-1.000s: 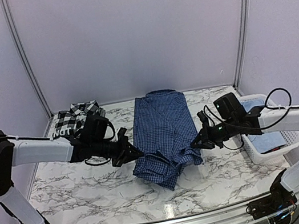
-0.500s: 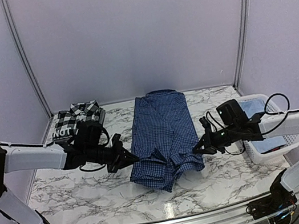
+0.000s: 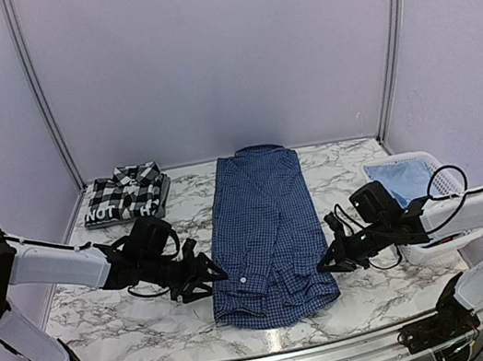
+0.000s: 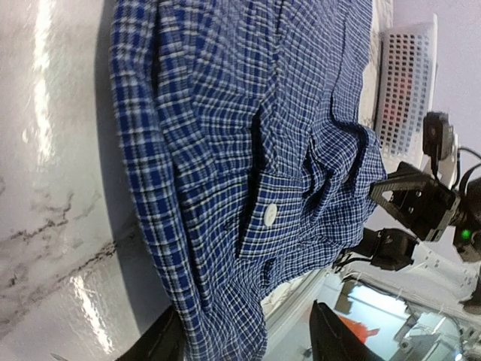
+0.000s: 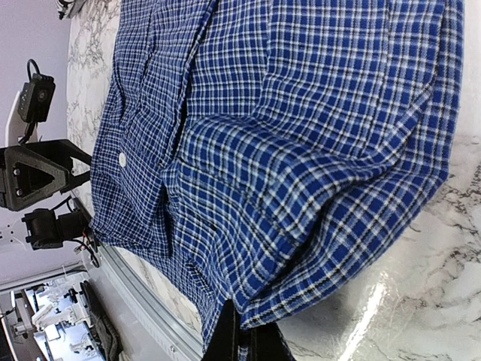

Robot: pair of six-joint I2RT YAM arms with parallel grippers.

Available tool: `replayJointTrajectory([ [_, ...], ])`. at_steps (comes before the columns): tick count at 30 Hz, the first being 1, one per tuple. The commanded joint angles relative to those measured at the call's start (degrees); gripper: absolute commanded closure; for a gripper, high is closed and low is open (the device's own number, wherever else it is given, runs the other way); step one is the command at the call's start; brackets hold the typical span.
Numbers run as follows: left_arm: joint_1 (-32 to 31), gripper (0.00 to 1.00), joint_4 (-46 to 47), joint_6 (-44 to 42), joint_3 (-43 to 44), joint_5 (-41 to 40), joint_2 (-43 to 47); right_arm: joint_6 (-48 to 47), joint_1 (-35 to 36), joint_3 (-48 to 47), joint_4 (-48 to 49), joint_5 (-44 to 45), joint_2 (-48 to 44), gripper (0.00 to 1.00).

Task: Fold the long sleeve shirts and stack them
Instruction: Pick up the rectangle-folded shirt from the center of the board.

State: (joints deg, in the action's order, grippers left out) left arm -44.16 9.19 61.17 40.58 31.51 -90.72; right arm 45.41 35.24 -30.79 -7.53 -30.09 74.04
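The dark blue shirt (image 3: 263, 223) lies flat mid-table, long axis running 12 to 6.
The left gripper (image 3: 213, 275) sits with jaws apart at its 8 o'clock edge. The right gripper (image 3: 324, 266) is pinched on the hem at 4 o'clock. Both flank the near end equally.

The only writing in sight is a short row of white block letters (image 3: 100, 211) in the top view. They stand on a dark band of cloth along the near left edge of the folded plaid shirt (image 3: 130, 183), at the far left corner of the desk (image 3: 127, 327). The row looks like three or four capitals, perhaps "NOT" or "HOT", but it is too small and blurred to read for sure. Whether the band belongs to the plaid shirt or to another cloth under it cannot be told. The blue shirt (image 3: 263, 223) shows no legible mark in either wrist view.
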Motion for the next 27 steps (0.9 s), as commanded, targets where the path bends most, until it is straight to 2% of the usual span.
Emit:
replayJointTrajectory([
  [1,0.0,0.33,-2.0,-4.9,0.9,-1.0,-1.5,0.3,0.6,0.0,0.8,0.5,-0.2,1.00],
  [6,0.0,0.30,-11.1,-12.1,5.1,-5.4,-4.8,0.4,0.5,-0.2,1.5,0.2,0.2,1.00],
  [8,0.0,0.30,-11.3,-12.6,5.8,-4.9,-6.2,0.5,0.5,-0.2,1.5,0.3,0.4,1.00],
  [16,-0.1,0.32,-5.2,-10.2,6.4,-1.3,-9.6,0.8,0.5,0.1,2.3,0.2,0.5,1.00],
  [21,-0.4,0.38,1.5,-5.3,4.3,1.7,-11.1,0.7,0.6,0.3,2.9,-0.1,1.1,1.00],
  [27,-1.2,0.48,2.3,-3.7,3.9,2.9,-12.2,0.6,0.6,0.2,3.0,-0.3,1.3,1.00],
])
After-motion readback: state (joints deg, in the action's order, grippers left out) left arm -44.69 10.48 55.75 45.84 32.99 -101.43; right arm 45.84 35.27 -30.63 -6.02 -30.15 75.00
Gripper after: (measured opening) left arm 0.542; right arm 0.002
